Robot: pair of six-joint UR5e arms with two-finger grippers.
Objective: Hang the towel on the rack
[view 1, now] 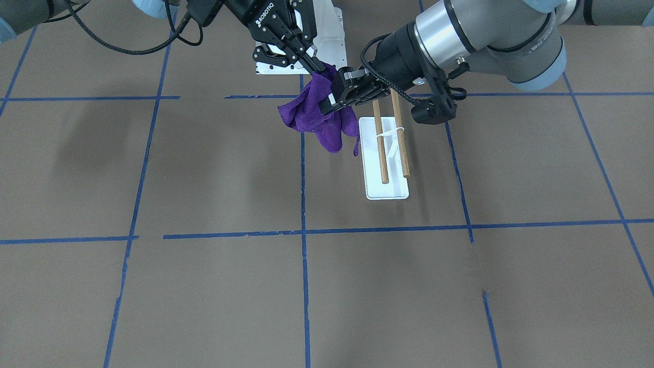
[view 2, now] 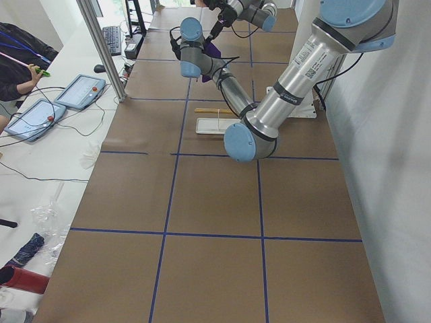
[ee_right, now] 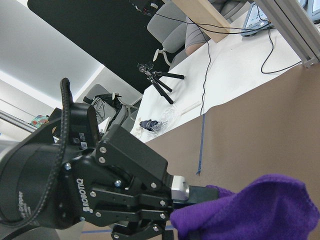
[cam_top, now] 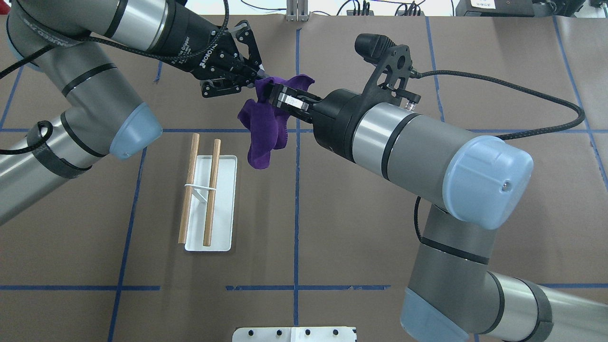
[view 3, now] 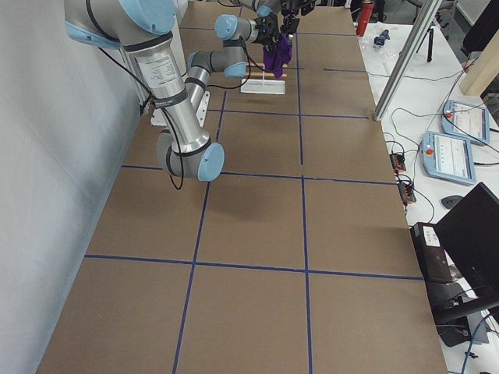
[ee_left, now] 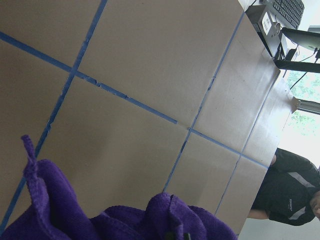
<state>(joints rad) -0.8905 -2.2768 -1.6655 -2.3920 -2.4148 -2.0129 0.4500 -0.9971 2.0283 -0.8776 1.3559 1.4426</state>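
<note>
The purple towel [view 1: 311, 110] hangs bunched in the air between both grippers, above the table and just beside the rack's far end. My left gripper [cam_top: 259, 80] is shut on its upper edge. My right gripper [cam_top: 276, 96] is shut on it right next to the left one. The rack [cam_top: 225, 199] has a flat white base and two brown dowel rods [cam_top: 211, 190], both bare. It stands on the table below and to the left of the towel [cam_top: 263, 128]. The towel also fills the bottom of the left wrist view [ee_left: 60, 210] and the right wrist view [ee_right: 255, 210].
The brown table [view 1: 214, 168] is marked with blue tape lines. The white robot pedestal [cam_top: 294, 333] sits at the near edge. Tablets, cables and a person [view 2: 20, 57] are on the side bench beyond the table's far edge.
</note>
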